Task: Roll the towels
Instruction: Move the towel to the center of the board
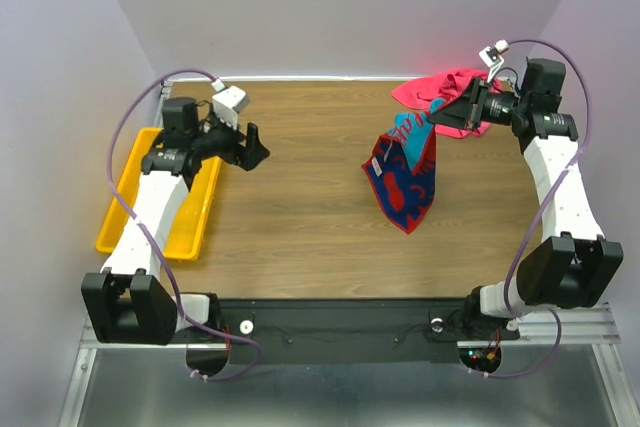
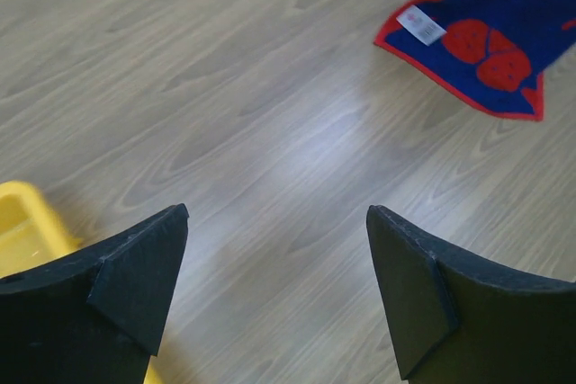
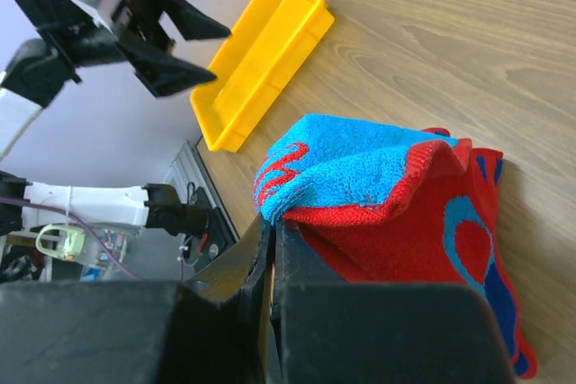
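The patterned red, navy and teal towel (image 1: 405, 175) hangs lifted by one corner, and its lower end trails on the wooden table (image 1: 300, 197). My right gripper (image 1: 434, 119) is shut on that corner; in the right wrist view its jaws (image 3: 274, 222) pinch the teal and red edge of the towel (image 3: 387, 191). The plain pink-red towel (image 1: 452, 83) lies crumpled at the back right, partly behind the right gripper. My left gripper (image 1: 256, 147) hovers over the left of the table, open and holding nothing (image 2: 277, 222). The patterned towel's end (image 2: 490, 38) lies far ahead of it.
A yellow plastic tray (image 1: 125, 192) lies along the table's left edge, beside the left arm, and shows in both wrist views (image 2: 22, 231) (image 3: 261, 69). Purple-grey walls close in the back and sides. The arms' bases stand at the near edge.
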Controlling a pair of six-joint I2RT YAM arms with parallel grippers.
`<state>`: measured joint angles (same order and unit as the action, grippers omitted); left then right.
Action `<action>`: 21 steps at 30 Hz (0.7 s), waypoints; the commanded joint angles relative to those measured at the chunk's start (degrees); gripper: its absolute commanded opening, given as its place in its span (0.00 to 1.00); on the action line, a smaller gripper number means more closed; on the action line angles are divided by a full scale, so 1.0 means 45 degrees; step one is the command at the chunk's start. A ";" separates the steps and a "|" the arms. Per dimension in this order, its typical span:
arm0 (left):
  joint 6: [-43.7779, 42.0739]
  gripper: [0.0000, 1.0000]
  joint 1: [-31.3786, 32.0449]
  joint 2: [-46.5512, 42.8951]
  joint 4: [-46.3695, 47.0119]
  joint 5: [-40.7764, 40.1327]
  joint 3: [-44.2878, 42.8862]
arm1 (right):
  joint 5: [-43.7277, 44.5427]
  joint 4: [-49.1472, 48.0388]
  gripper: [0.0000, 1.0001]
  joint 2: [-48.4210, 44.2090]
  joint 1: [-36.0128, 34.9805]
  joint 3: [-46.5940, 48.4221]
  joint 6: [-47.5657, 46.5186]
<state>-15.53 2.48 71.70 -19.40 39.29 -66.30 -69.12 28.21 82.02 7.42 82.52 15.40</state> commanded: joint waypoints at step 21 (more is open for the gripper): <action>0.2882 0.75 0.6812 1.1035 0.4135 -0.2852 -0.6553 | 0.7077 -0.0545 0.01 -0.0590 -0.0008 -0.1755 0.0074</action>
<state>-7.29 31.86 119.98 -2.96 27.44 -89.01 -43.90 27.86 81.23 7.42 75.88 15.44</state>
